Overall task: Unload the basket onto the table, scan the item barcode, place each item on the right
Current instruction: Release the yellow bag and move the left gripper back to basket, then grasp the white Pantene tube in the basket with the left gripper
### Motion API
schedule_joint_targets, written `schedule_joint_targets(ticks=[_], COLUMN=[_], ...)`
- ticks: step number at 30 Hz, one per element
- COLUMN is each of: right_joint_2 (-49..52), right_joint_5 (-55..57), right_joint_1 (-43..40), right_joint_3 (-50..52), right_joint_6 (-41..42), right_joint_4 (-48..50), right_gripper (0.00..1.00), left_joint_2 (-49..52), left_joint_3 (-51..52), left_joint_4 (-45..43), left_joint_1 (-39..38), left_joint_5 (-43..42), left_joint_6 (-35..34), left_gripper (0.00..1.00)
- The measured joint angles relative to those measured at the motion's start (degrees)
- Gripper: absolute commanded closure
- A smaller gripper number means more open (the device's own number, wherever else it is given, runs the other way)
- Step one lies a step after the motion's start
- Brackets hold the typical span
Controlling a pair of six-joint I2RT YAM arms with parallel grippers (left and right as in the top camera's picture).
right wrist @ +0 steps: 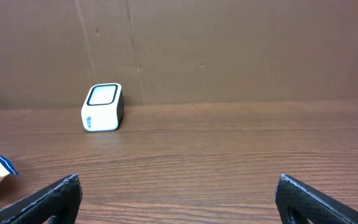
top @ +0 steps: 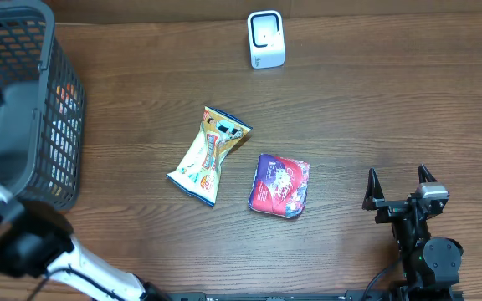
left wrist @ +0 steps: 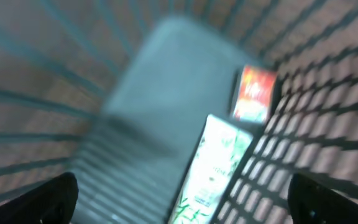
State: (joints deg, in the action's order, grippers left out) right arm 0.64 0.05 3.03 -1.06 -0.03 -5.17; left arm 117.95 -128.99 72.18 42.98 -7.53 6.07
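R gripper (top: pixel 398 182): jaws fully apart, nothing between them. It is raised at the near R edge of the table (top: pixel 375 109), fingers pointing toward the far side. In the wrist view both black fingertips (right wrist: pixel 55 196) show at the bottom corners, with bare wood between them.

L gripper (left wrist: pixel 185 208): jaws equally wide, nothing held. It is above the basket (top: pixel 65 125) at the far L of the table. The wrist view is blurred; dark fingertips (left wrist: pixel 51 199) sit at the bottom corners, mesh walls on all sides.

Basket contents, approx. – a white-and-green packet (left wrist: pixel 216 165) lies below the L gripper, toward its R side. A red-and-orange packet (left wrist: pixel 253 93) lies beyond it against the mesh. Labels not legible.

Items on the table:
- Purple-and-red pouch (top: pixel 279 186) – mid-table, L of the R gripper and apart from it.
- Yellow snack bag (top: pixel 210 155) – just beside the pouch on its L, not touching, lying at a slant.

Barcode scanner (top: pixel 266 39): white, upright at the far edge, centre. It stands ahead-L in the R wrist view, in front of a cardboard wall (right wrist: pixel 229 50), well apart from both table items.
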Motion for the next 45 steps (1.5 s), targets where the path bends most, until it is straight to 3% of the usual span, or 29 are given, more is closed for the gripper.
schedule_joint_targets(ticks=[7,21,28,30,35,39,45], right_joint_2=[0.00,0.00,0.00,0.00,0.00,-0.02,0.00], right_joint_5=[-0.02,0.00,-0.02,0.00,0.00,0.00,0.00], right_joint_1=[0.02,0.00,0.00,0.00,0.00,0.00,0.02], right_joint_3=[0.00,0.00,0.00,0.00,0.00,0.00,0.00], right_joint_6=[0.00,0.02,0.00,0.02,0.02,0.02,0.02], right_joint_4=[0.00,0.02,0.02,0.00,0.02,0.00,0.02], right_gripper=[0.00,0.00,0.00,0.00,0.00,0.00,0.00], left_joint_2=[8.09,8.11,8.11,8.11,8.11,8.11,8.11], left_joint_3=[2.84,20.35,24.50,24.52,24.52,24.61,25.94], left_joint_4=[0.28,-8.11,-10.58,-11.04,-11.45,-11.61,-12.20], left_joint_1=[-1.11,-4.63,-4.66,-4.76,-4.87,-4.87,-4.87], left_joint_5=[-1.05,0.90,2.03,2.19,2.23,2.34,2.67], left_joint_6=[8.94,17.40,18.47,18.62,18.62,19.34,19.39], left_gripper=[0.00,0.07,0.29,0.26,0.44,0.31,0.30])
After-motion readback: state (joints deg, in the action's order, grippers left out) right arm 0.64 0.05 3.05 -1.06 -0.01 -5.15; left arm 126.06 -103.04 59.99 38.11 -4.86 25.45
